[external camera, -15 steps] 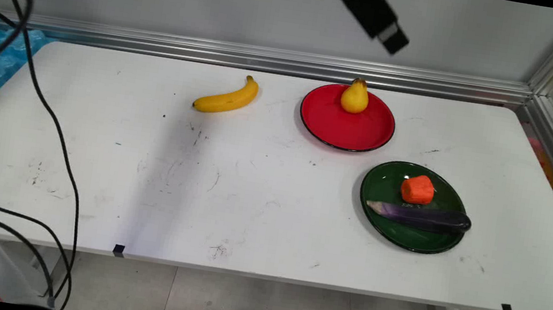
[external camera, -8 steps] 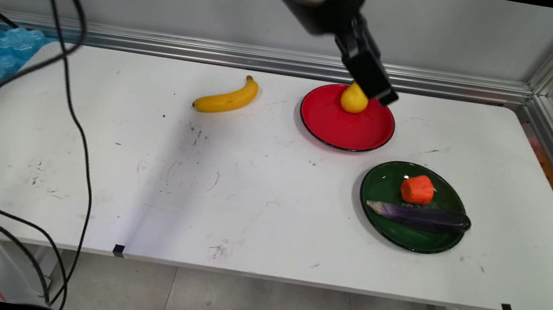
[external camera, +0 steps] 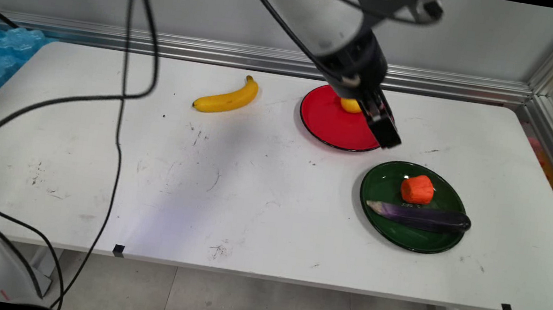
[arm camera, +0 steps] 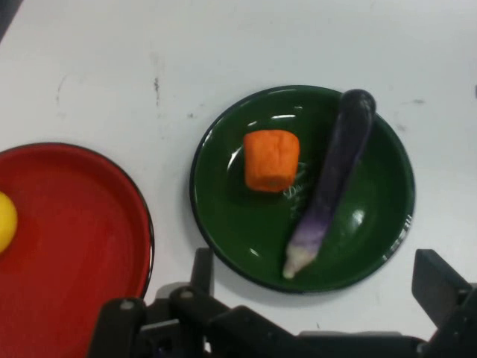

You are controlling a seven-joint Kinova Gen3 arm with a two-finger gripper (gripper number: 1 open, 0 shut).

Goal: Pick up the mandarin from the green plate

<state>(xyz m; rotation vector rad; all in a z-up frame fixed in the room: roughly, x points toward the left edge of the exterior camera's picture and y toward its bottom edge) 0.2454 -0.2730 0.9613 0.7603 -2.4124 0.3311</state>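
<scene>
1. Green plate (external camera: 385, 192) sits on the right part of the white surface (external camera: 248, 200), toward the near edge. It carries two things: an orange carrot chunk (external camera: 417, 189) on its far half, and a purple eggplant (external camera: 422, 217) lying across its near half.
2. The claw (external camera: 387, 138) hangs over the right rim of the red plate (external camera: 335, 125) and slants down toward the green plate. Its tip is near that plate's far-left rim but touches nothing.
3. In the hand view the claw is spread wide and empty, one finger low on the left and the other at the lower right. The green plate lies in the middle of that view, with the carrot chunk and the eggplant side by side and apart.
4. A yellow pear (external camera: 350, 105) stands on the far side of the red plate, mostly hidden behind the arm.
5. A banana (external camera: 226, 98) lies on the bare surface, left of the red plate and well apart from the claw.
6. Black cables (external camera: 125, 74) hang from the arm over the left side.
</scene>
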